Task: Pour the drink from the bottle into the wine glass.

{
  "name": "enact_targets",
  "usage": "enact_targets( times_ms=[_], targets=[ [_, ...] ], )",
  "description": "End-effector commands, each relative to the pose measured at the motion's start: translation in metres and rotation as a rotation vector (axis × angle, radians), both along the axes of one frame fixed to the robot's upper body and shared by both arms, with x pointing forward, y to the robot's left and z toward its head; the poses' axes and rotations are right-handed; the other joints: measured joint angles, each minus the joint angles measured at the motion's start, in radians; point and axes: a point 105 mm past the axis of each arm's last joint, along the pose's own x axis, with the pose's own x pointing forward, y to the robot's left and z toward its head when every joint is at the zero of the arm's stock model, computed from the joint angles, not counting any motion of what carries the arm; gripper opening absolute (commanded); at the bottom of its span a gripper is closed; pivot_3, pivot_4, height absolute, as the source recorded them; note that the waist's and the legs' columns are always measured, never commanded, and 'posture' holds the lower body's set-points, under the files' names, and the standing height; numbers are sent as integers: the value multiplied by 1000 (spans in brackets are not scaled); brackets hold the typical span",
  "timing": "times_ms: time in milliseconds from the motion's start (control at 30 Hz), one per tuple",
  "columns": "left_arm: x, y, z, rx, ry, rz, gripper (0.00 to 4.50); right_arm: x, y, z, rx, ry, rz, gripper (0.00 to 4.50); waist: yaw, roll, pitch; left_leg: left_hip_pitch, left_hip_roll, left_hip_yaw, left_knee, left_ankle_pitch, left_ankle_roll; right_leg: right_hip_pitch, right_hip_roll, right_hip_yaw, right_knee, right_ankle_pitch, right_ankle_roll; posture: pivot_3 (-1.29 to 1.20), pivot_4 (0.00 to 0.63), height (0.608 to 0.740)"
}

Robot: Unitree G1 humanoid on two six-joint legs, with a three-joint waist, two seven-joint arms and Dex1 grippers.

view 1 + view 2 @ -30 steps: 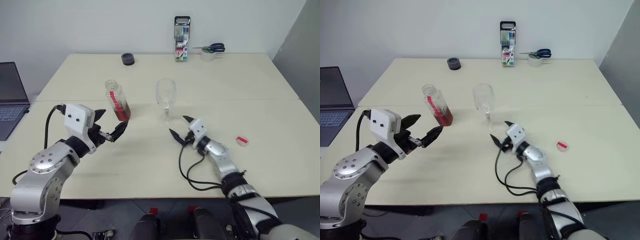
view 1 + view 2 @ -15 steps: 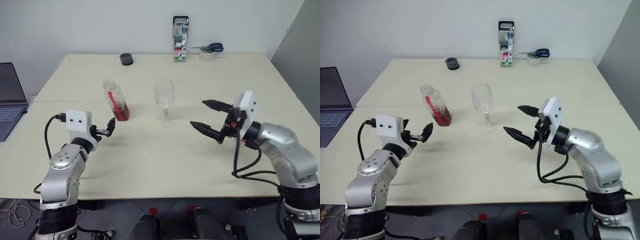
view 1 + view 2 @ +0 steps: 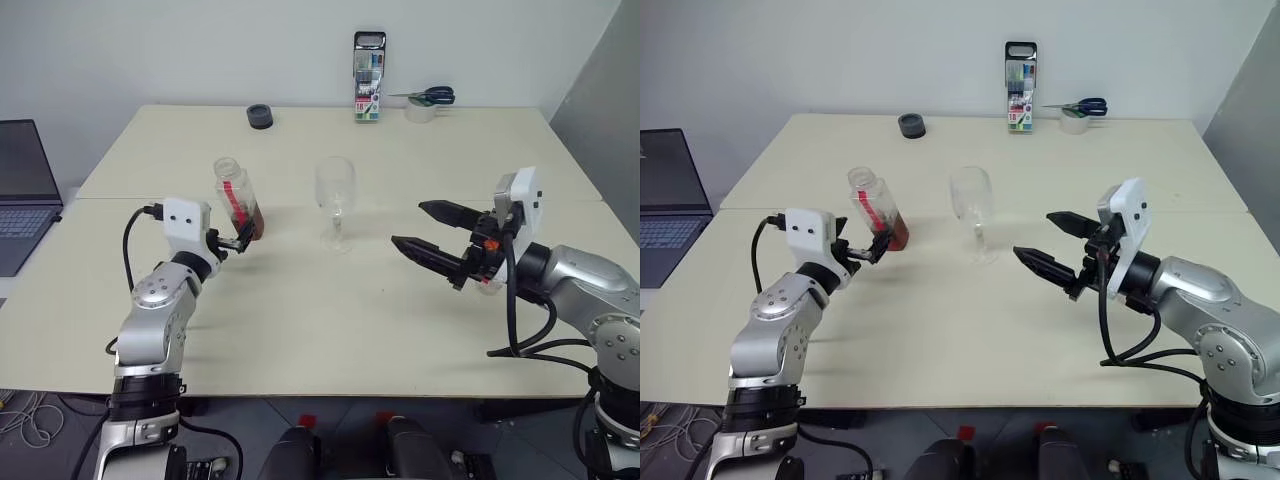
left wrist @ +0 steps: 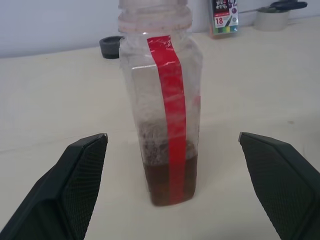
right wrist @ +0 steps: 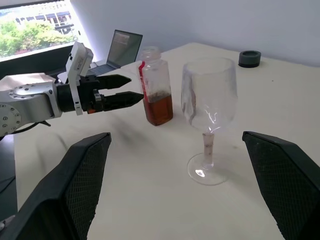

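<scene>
The table (image 3: 300,330) carries the wine glass (image 3: 334,203) at its middle, with the bottle (image 3: 236,201) upright to its left, uncapped, the drink (image 4: 160,172) low inside. The left tool (image 3: 243,238) is spread just short of the bottle. The right tool (image 3: 432,232) gapes, raised right of the glass.

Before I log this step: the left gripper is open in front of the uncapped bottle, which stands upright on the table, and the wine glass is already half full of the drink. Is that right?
Not quite. The wine glass is empty, as the right wrist view shows; the drink sits low in the bottle. The rest holds: the left gripper is open in front of the uncapped, upright bottle.
</scene>
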Motion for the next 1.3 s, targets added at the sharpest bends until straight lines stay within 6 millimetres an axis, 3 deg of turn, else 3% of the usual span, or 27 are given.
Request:
enact_targets(
  times_ms=[33,400,733,933,1033,1267,1300],
  targets=[
    [6,-1,10,20,-50,-11,4500,-7,-3,8,0,-55,-15,4485,0,0,0,0,0,0,0,0,0,0,0,0,0,0,0,0,150,740],
    [35,-10,4,18,-60,-53,4500,-10,-3,17,-4,-91,-49,4485,2,-1,0,0,0,0,0,0,0,0,0,0,0,0,0,0,150,740],
    [59,3,0,39,-81,24,4500,-10,-1,21,-11,-90,-67,4485,2,-4,1,-1,0,0,0,0,0,-1,0,0,0,0,0,0,150,740],
    [65,-1,-8,41,-80,20,4500,-8,-4,18,-16,-84,-91,4485,2,-4,1,-2,-1,0,0,0,0,-2,0,0,1,0,0,0,150,740],
    [66,-2,-6,53,-99,12,3921,-6,-3,18,-6,-85,-98,4500,2,-4,1,-2,-1,0,0,0,0,-2,0,0,1,0,0,0,150,740],
    [68,4,-4,53,-107,31,1854,-1,-7,19,-6,-108,-139,4500,1,-5,1,-2,-1,0,1,0,0,-2,0,0,1,0,0,0,150,740],
    [68,5,-4,54,-107,38,1743,-1,-8,20,-6,-111,-143,4500,1,-5,1,-2,-1,0,1,0,0,-2,0,0,1,0,0,0,150,740]
  ],
)
